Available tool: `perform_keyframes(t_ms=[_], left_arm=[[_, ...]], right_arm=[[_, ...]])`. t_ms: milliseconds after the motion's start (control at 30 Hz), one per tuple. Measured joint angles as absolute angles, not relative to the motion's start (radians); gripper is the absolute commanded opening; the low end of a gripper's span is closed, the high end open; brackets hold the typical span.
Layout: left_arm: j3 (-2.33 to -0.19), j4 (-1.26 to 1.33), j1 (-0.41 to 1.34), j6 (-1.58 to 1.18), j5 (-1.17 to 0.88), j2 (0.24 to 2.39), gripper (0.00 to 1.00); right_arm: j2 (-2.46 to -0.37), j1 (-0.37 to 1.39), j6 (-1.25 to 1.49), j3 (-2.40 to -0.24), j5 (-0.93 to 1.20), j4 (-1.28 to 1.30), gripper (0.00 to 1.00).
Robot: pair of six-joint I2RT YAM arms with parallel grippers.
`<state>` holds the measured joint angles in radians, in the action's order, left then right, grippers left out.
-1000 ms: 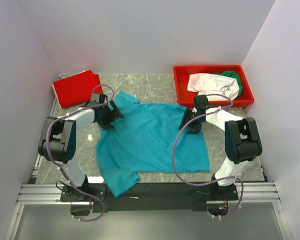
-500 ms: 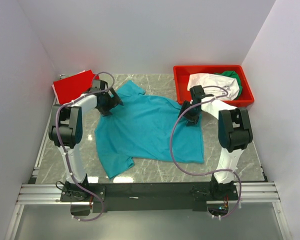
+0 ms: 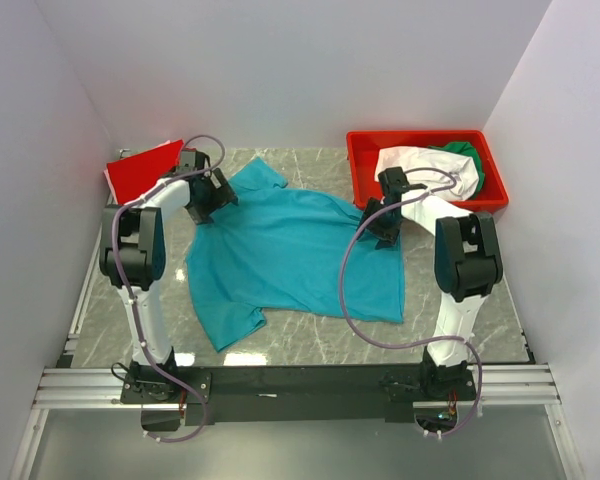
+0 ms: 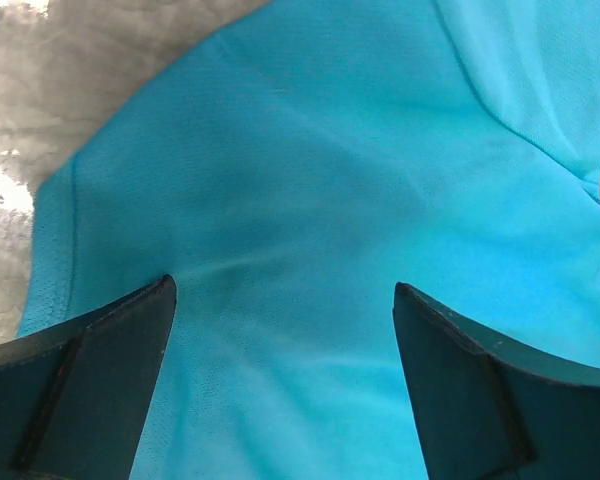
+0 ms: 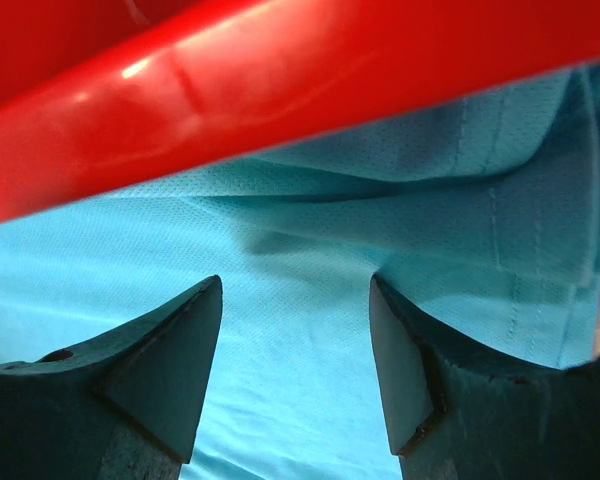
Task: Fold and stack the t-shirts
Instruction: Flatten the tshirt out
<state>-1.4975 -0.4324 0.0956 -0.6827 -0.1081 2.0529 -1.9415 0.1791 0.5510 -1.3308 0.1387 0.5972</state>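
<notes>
Your teal t-shirt [image 3: 290, 255] lies spread across the middle of the bench [image 3: 310, 165], with one sleeve toward the far left and another toward the near left edge.

Your left gripper [image 3: 208, 200] sits over the far left sleeve with its jaws wide apart. Teal cloth shows between them and nothing is clamped.

Your right gripper [image 3: 377, 228] is at the shirt's far right edge, also spread and empty. Whether either gripper touches the cloth cannot be told.

Obstruction: the red bin [image 3: 365, 185] stands in the far right corner. Its wall is just beside the right fingers [image 5: 160, 370] and fills the top of the right wrist view.

The bin holds the white t-shirt [image 3: 420, 165] and the green t-shirt [image 3: 458, 152], both crumpled. The red t-shirt [image 3: 140, 172] lies in the far left corner, close by the left gripper.
</notes>
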Motion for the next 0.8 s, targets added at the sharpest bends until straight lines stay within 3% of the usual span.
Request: perform_keyframes(t_ms=[300, 800], left_arm=[[-1.475, -0.453, 0.146, -0.658, -0.084, 1.887, 0.96], [-0.846, -0.619, 0.445, -0.873, 0.192, 1.289, 0.94]], right_arm=[[-1.767, 0.179, 0.525, -1.331, 0.12, 0.619, 0.68], [-1.502, 0.179, 0.5, -1.092, 0.137, 0.62, 0.67]])
